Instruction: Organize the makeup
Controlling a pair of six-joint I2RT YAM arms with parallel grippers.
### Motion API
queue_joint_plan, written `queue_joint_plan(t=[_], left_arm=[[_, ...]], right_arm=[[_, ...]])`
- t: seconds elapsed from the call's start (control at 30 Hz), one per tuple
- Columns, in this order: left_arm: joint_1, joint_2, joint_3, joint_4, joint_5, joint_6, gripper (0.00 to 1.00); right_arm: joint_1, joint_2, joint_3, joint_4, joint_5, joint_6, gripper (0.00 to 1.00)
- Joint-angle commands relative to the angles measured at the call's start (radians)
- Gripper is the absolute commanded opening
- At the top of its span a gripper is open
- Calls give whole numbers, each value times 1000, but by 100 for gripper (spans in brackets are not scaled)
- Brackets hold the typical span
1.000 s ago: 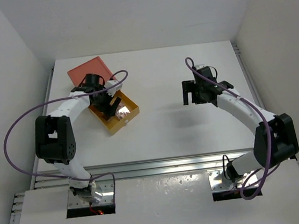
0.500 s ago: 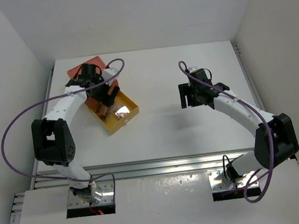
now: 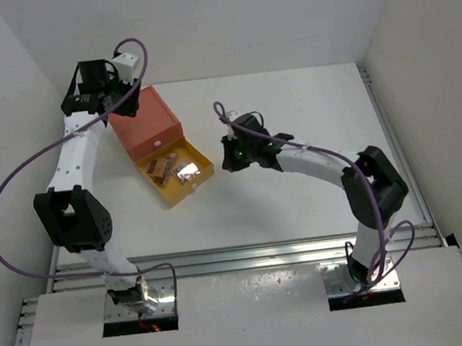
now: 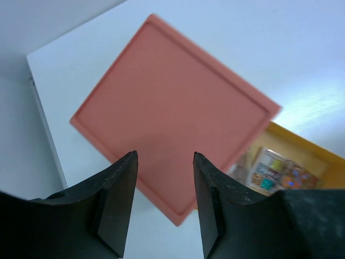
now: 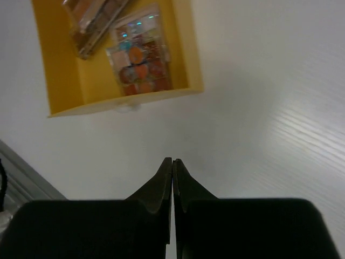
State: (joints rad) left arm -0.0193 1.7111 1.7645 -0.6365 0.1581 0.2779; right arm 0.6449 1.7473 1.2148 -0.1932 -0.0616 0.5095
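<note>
A multicoloured flat rectangular makeup palette (image 5: 139, 59) is seen inside the pulled-out yellow drawer (image 5: 54, 81), upper left of the right wrist frame. The left gripper (image 4: 164, 161) is held parted and empty; the right gripper (image 5: 172, 164) is closed on nothing.

Toward the far left corner of your bench, the salmon-orange square box top (image 4: 167, 108) looks like smooth, matt plastic. The open yellow plastic drawer (image 5: 54, 65) is just as smooth, with a faint sheen. In it, the multicoloured flat palette (image 5: 140, 59) and the pink-brown flat palette (image 5: 94, 24) look glossy and catch the light. The white bench top (image 5: 269, 108) is matt with fine parallel streaks. The fingers (image 4: 116, 205) of the left gripper (image 4: 164, 160) and those of the right gripper (image 5: 172, 162) are dull black plastic. The rail (image 3: 249, 256) along the near edge looks like bare metal.
</note>
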Motion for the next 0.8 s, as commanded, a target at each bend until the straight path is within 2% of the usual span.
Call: queue_joint_plan(t=[0.0,0.27,0.57,0.77], left_arm=[[59,97,42,-17,-37,-46,51],[97,179,-31,112,-55,-65,51],[97,229,-141,165,-46,-65,51],[117,229,-218,178,-8,-54,51]], right_arm=[[74,86,54,217,-63,96,0],[148,257,41,446,-3,320,0],[159,383,118,451,42,475,0],[159,457,161,610,23,534,0]])
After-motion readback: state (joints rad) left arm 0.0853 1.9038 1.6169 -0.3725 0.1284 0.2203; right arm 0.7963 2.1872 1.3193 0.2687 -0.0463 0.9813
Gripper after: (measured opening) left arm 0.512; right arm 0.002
